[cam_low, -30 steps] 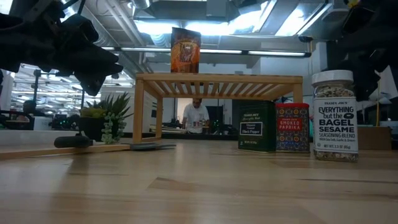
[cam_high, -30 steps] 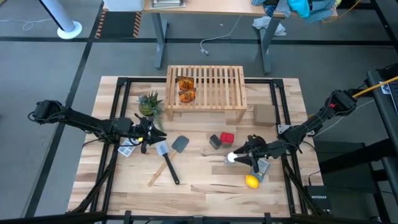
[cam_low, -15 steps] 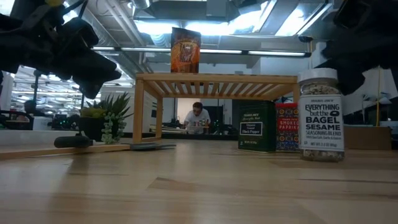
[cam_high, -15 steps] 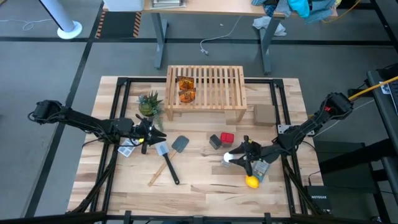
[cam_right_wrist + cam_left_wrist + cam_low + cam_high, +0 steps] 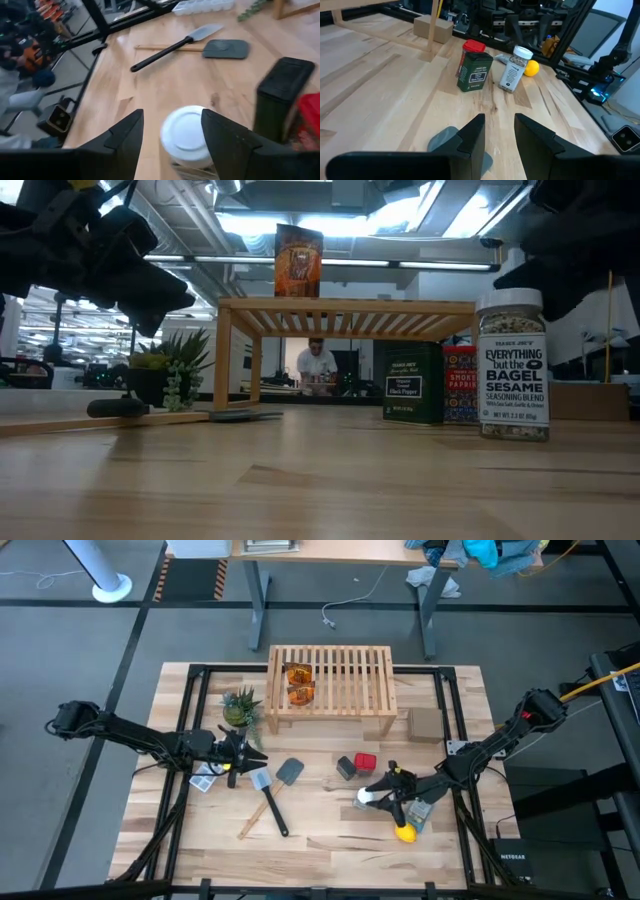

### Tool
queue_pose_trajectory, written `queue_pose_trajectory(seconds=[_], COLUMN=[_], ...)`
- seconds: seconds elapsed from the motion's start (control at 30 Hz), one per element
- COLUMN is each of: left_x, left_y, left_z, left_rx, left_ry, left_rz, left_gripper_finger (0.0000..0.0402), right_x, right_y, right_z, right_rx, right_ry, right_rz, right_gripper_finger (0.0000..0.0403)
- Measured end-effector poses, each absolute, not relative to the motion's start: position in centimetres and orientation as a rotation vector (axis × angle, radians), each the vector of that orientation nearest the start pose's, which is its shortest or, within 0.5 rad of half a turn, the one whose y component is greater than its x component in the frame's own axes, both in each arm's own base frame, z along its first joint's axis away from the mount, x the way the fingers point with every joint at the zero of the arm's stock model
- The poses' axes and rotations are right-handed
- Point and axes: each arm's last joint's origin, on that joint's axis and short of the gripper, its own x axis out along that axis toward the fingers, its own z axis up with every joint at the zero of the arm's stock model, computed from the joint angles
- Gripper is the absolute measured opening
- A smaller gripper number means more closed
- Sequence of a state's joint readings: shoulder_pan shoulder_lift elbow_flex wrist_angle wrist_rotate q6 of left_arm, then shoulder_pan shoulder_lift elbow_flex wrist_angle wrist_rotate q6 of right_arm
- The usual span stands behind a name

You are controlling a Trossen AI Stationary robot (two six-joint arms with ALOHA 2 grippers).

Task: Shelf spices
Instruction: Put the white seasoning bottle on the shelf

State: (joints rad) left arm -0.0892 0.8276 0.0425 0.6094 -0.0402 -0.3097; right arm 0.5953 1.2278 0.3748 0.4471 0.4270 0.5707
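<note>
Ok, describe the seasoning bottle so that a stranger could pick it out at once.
Start from the wooden shelf at the table's far side and come forward past its right leg to the black box and red box. Just in front of them, the bottle stands upright between the right tool's fingers: the only clear, white-capped container.

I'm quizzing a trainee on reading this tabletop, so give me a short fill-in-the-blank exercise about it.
1. The two amber packets lie on the ____.
2. The right gripper's jaws straddle the bottle's ____ cap.
3. The red box stands beside the ____ box.
4. By the grey-blue packet lies a yellow ____.

Missing words: shelf; white; black; lemon
</note>
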Motion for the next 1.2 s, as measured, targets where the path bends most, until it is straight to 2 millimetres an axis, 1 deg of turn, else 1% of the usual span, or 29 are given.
queue_pose_trajectory(seconds=[0.1, 0.2, 0.33, 0.43, 0.6, 1.2], left_x=[15.2, 15.2, 15.2, 15.2, 15.2, 15.1], left_y=[-1.2, -1.2, -1.2, -1.2, -1.2, -1.2], left_z=[15.0, 15.0, 15.0, 15.0, 15.0, 14.8], left_rx=[-0.281, -0.261, -0.246, -0.246, -0.246, -0.248], left_ry=[0.181, 0.181, 0.181, 0.181, 0.186, 0.203], left_rz=[-0.023, -0.025, -0.026, -0.026, -0.025, -0.023], left_gripper_finger=[0.0098, 0.0098, 0.0098, 0.0098, 0.0098, 0.0098], right_x=[19.5, 20.0, 20.4, 20.5, 20.3, 20.2], right_y=[11.9, 12.2, 12.5, 12.6, 12.5, 12.4], right_z=[17.5, 18.3, 19.3, 19.8, 19.7, 19.7], right_rx=[0.357, 0.353, 0.31, 0.309, 0.329, 0.316], right_ry=[0.429, 0.445, 0.519, 0.581, 0.638, 0.667], right_rz=[0.08, 0.09, 0.069, 0.039, 0.0, -0.011], right_gripper_finger=[0.0207, 0.0207, 0.0207, 0.0207, 0.0207, 0.0207])
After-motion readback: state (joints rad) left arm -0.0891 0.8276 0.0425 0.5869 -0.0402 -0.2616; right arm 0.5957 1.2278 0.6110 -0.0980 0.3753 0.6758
